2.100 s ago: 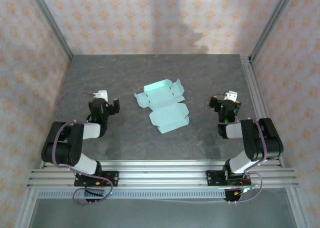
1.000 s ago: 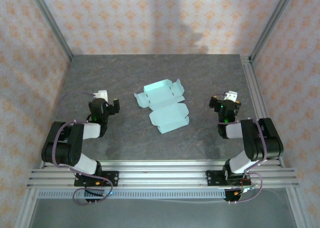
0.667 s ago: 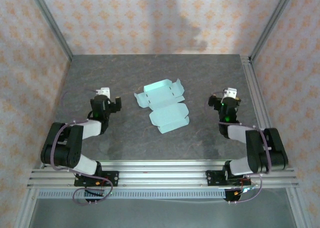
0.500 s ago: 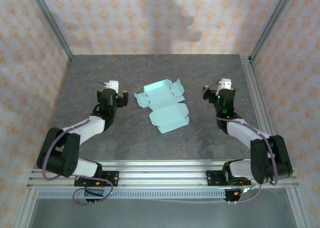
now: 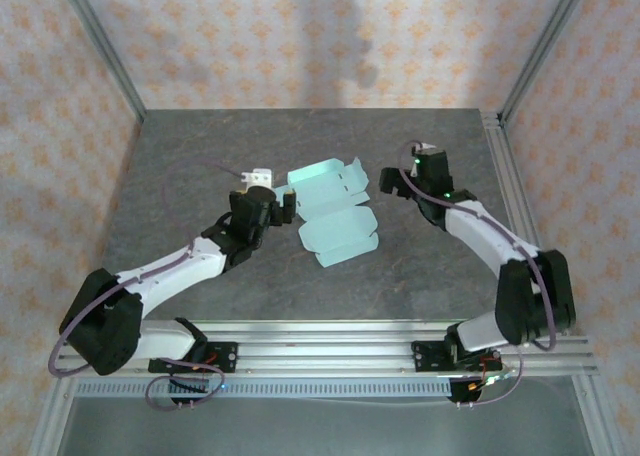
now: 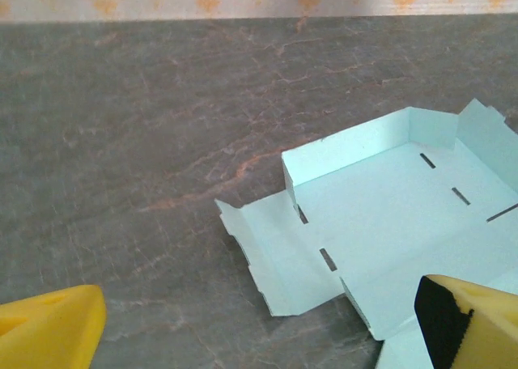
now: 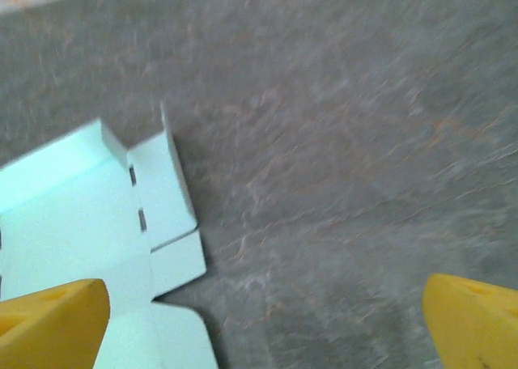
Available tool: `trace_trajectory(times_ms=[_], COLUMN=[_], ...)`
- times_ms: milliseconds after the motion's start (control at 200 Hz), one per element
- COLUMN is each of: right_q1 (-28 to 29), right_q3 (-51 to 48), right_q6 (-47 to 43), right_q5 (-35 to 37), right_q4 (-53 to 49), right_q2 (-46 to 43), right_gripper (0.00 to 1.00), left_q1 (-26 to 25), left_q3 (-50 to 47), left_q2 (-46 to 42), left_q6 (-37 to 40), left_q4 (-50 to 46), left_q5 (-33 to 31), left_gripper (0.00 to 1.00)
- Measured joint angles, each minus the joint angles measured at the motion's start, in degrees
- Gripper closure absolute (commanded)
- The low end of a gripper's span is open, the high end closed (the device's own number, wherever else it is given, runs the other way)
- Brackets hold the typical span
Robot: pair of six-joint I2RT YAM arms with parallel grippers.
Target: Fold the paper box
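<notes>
The pale mint-green paper box (image 5: 325, 211) lies unfolded on the dark stone table (image 5: 200, 146), its far half with low raised walls and side flaps, its near half flat. My left gripper (image 5: 273, 209) hovers open just left of the box. In the left wrist view the box (image 6: 388, 215) spreads ahead and to the right, its slotted left flap between the yellow fingertips (image 6: 48, 328). My right gripper (image 5: 402, 181) stands open just right of the box. In the right wrist view the box (image 7: 81, 207) is at the left, ahead of my gripper (image 7: 263, 328), which holds nothing.
Patterned walls and metal frame posts (image 5: 100, 46) enclose the table on three sides. An aluminium rail (image 5: 320, 351) carries both arm bases along the near edge. Bare table surface lies behind the box and to both sides.
Both arms have stretched out from their folded rest poses. Each gripper has moved forward and inward, ending close beside the box. The box has not moved.
</notes>
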Motion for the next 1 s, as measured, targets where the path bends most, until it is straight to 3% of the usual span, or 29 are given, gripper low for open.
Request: trace_trajectory(times_ms=[280, 525, 631, 866, 1001], right_q1=[1.6, 1.6, 1.6, 1.6, 1.6], right_q3=[9.6, 26.7, 31.9, 35.1, 34.9], right_q6=[0.0, -2.8, -3.2, -2.9, -1.9], right_q5=[-5.0, -8.6, -10.3, -11.5, -11.0], right_q4=[-6.8, -11.1, -12.7, -15.0, -14.6], right_q2=[14.4, 29.0, 34.1, 37.9, 37.7], right_gripper=[0.22, 0.37, 0.51, 0.93, 1.0], left_q1=[1.0, 3.3, 3.6, 4.1, 4.4], left_q3=[-0.2, -1.1, -1.9, -4.6, -4.9], left_q2=[-1.0, -2.4, -4.1, -7.8, -7.9], left_q6=[-9.6, -14.8, -16.0, -18.1, -18.6], left_q4=[-5.1, -7.6, -8.3, -9.3, -9.4], left_q5=[0.9, 2.8, 3.3, 3.9, 4.1], left_gripper=[0.0, 0.0, 0.0, 0.0, 0.0])
